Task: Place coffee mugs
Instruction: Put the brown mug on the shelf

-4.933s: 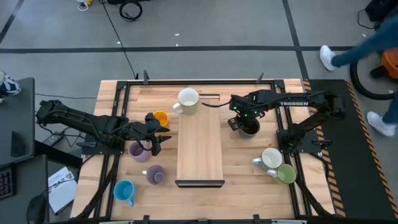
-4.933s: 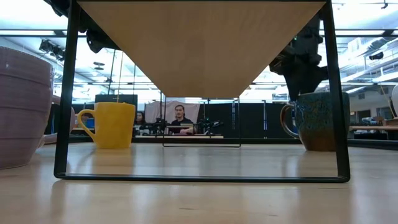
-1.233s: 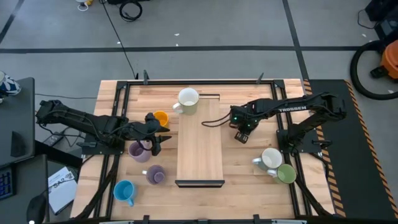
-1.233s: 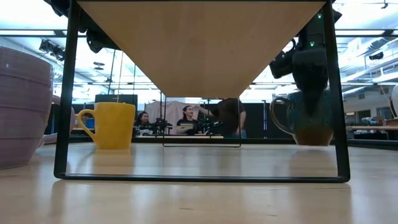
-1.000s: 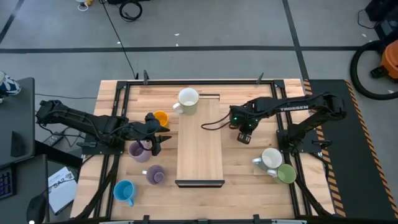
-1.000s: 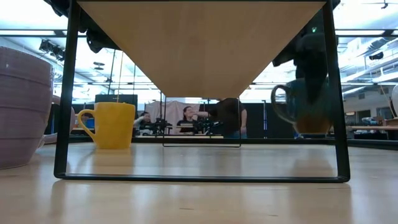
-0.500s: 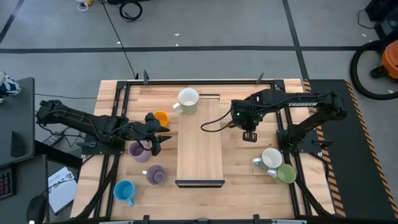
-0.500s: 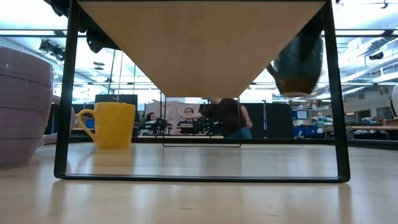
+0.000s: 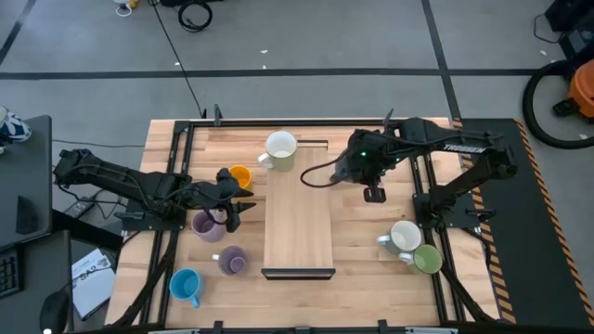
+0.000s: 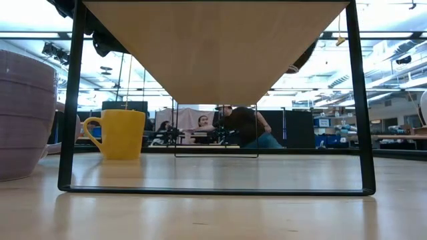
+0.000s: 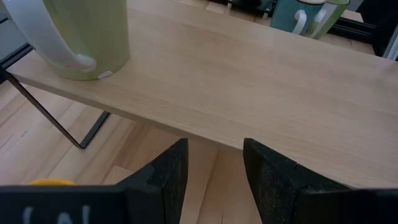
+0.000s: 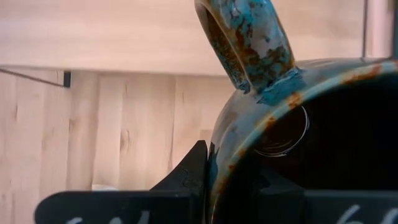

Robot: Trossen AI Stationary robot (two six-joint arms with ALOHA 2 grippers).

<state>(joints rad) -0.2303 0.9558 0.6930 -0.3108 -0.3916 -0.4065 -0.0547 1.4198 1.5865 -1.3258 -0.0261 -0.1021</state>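
Nearest the bench's (image 9: pixel 176 139) front edge, a light blue mug (image 9: pixel 186 285) sits at about 7 o'clock, with a lavender mug (image 9: pixel 231 260) just behind it and a green mug (image 9: pixel 428 259) touching a white mug (image 9: pixel 405 236) at 4 o'clock. Farther back at 9 o'clock, the left gripper (image 9: pixel 233 203) hovers with its jaws released and nothing between them, beside a second lavender mug (image 9: pixel 206 223) and an orange mug (image 10: pixel 119 134) (it reads yellow from bench height). A raised wooden shelf (image 9: pixel 298 209) on a thin black frame runs down the bench's middle. Toward 1 o'clock, the right gripper (image 9: pixel 356 171) hangs above the shelf's right edge, jaws clenched on the rim of a dark mug (image 12: pixel 298 137) with blue and rust speckles, its handle pointing toward the shelf. At the shelf's far-left corner, 12 o'clock, stands another white mug (image 9: pixel 280 147). People (image 10: pixel 237 127) are visible in the room beyond.
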